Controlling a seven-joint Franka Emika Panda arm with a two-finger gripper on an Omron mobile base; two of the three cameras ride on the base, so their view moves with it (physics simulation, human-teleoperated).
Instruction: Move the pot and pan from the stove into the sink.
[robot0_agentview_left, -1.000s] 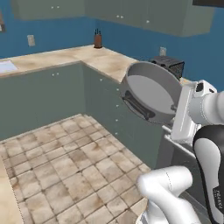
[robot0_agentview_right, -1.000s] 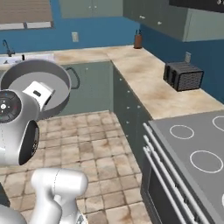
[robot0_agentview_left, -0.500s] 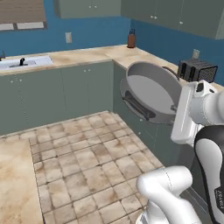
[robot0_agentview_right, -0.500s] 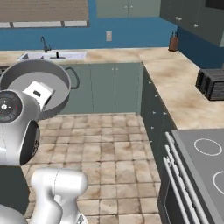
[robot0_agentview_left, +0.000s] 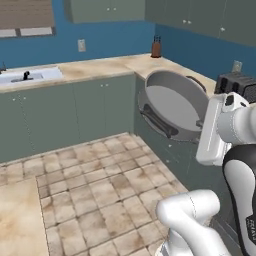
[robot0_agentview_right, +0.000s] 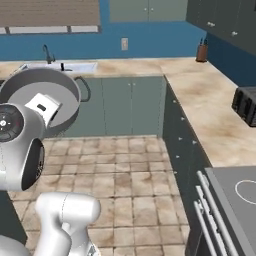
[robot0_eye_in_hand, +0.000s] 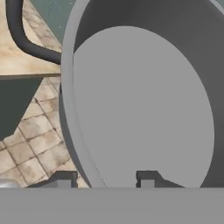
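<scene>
My gripper (robot0_eye_in_hand: 105, 179) is shut on the wall of the pot (robot0_eye_in_hand: 144, 100), one finger inside and one outside the rim. The grey metal pot (robot0_agentview_left: 172, 107) hangs in the air above the tiled floor, tipped on its side with its opening facing outward and a loop handle (robot0_agentview_left: 159, 121) showing. In the right base view the pot (robot0_agentview_right: 30, 87) sits just behind the arm's hand. The white sink (robot0_agentview_left: 30, 76) lies in the counter at the far left; its dark faucet (robot0_agentview_right: 46, 51) stands by the basin (robot0_agentview_right: 60, 66). A corner of the stove (robot0_agentview_right: 235, 195) shows low right. The pan is out of view.
An L-shaped counter with grey-green cabinets (robot0_agentview_right: 125, 105) runs along the blue wall and down the right side. A black toaster (robot0_agentview_right: 246, 105) and a knife block (robot0_agentview_right: 202, 51) stand on it. Open tiled floor (robot0_agentview_left: 90, 185) lies between me and the sink.
The whole scene has slid right as the base turned toward the sink counter; most of the stove has left the view. The pot stays in my gripper, unchanged against the arm.
</scene>
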